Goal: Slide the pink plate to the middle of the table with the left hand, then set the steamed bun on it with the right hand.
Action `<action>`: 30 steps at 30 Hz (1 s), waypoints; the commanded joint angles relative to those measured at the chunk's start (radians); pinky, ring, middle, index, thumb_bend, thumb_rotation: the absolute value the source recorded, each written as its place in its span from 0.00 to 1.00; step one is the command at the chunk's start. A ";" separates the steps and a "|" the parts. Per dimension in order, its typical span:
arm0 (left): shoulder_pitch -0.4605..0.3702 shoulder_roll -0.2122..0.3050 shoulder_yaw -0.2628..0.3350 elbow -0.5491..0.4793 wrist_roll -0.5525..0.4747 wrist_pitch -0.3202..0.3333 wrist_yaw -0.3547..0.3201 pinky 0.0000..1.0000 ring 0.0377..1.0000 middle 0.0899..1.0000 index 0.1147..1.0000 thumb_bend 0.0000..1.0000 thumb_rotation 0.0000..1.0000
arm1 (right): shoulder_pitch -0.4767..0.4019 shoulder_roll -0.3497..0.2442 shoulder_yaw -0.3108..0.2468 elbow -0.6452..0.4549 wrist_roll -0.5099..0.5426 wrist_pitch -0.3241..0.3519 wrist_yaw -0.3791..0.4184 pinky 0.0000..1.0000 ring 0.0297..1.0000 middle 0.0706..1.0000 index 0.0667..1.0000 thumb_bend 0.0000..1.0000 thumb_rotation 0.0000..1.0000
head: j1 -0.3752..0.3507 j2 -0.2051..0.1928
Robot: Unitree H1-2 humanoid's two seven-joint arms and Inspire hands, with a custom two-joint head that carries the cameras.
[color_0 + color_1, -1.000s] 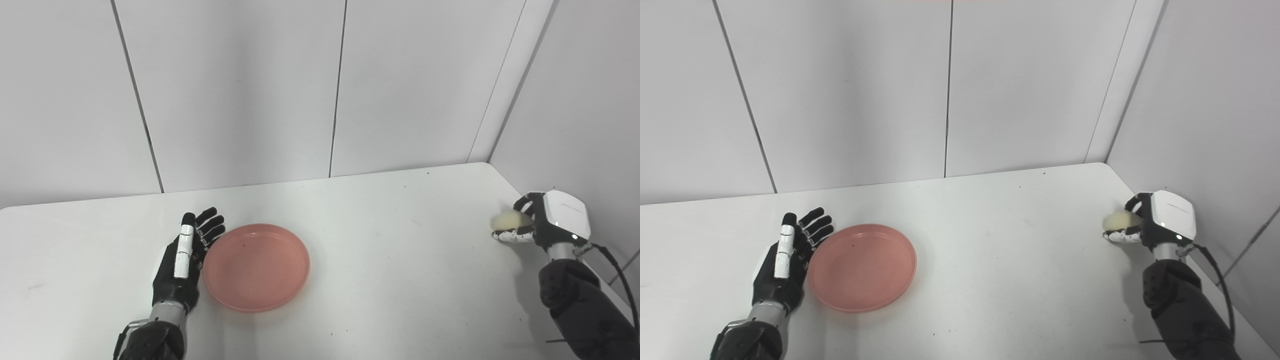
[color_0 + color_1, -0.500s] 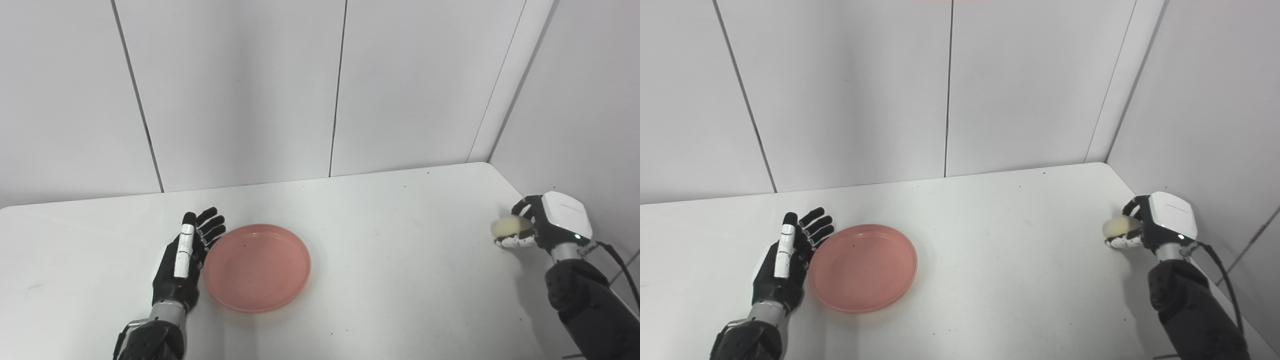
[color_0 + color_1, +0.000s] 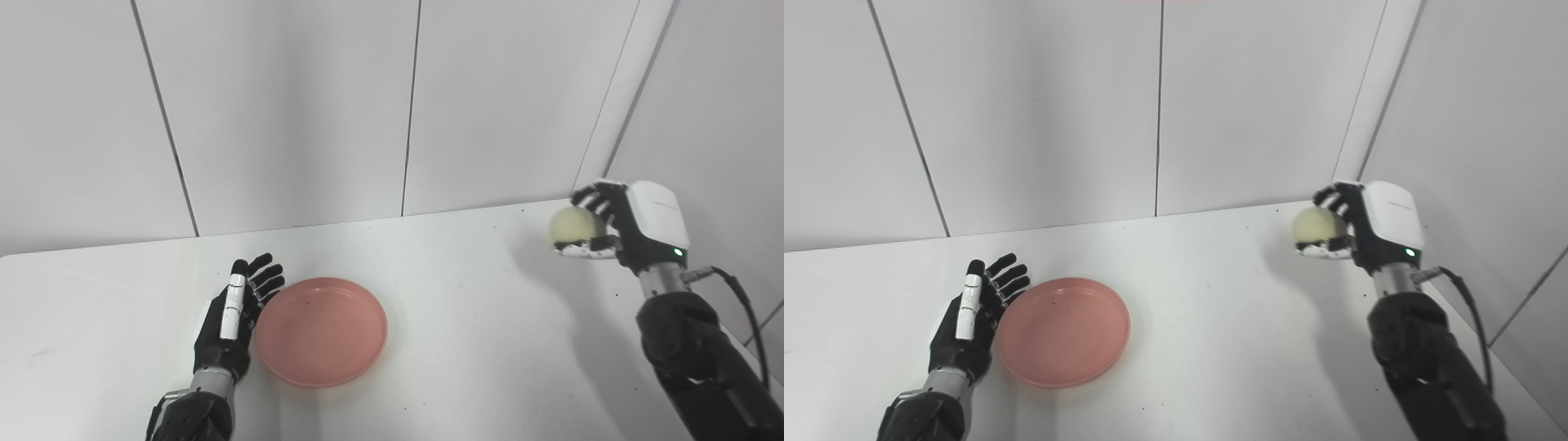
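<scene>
At about eight o'clock from the middle of the white table (image 3: pixel 465 343), the left hand (image 3: pixel 229 321) stands on its edge with its fingers (image 3: pixel 269 278) spread and straight, pointing toward one o'clock. It holds nothing. The palm faces the pink plate (image 3: pixel 321 331), and the hand sits just beside the plate's nine o'clock rim; whether it touches the rim cannot be told from either view. The dark forearm comes up from the bottom edge at seven o'clock.

The pink plate lies flat on the table, a little toward eight o'clock of the table's middle, round and shallow with a raised rim. It has nothing in it apart from a tiny dark speck near its far side.

Farther right, a stretch of bare table with a few small dark specks separates the plate from the other arm. At about two o'clock, near the far right corner by the grey wall panels (image 3: pixel 294 110), the right hand (image 3: pixel 1363 223) is raised clear above the table surface. Its fingers and thumb are curled around the steamed bun (image 3: pixel 1315 223), a pale, round, cream-coloured ball that bulges out of the hand toward nine o'clock. The bun is in the air, well apart from the plate. A shadow falls on the table below the hand, and a black cable (image 3: pixel 1470 312) runs along the right forearm.
</scene>
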 commanded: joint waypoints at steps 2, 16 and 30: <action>-0.009 -0.011 -0.009 0.016 0.014 0.007 0.009 0.80 0.79 0.76 0.72 0.73 0.89 | -0.061 0.032 -0.009 -0.061 -0.020 0.011 0.013 0.29 0.36 0.39 0.49 0.52 0.00 | 0.024 0.000; 0.006 -0.043 -0.031 0.017 0.041 -0.022 0.020 0.82 0.80 0.77 0.74 0.68 0.91 | -0.141 0.235 0.173 0.012 -0.027 -0.116 0.077 0.35 0.40 0.41 0.48 0.53 0.00 | 0.147 0.003; -0.007 -0.068 -0.040 0.064 0.057 -0.063 0.047 0.79 0.81 0.77 0.75 0.69 0.91 | -0.150 0.364 0.307 0.152 -0.062 -0.266 0.075 0.35 0.38 0.40 0.48 0.53 0.00 | 0.206 -0.005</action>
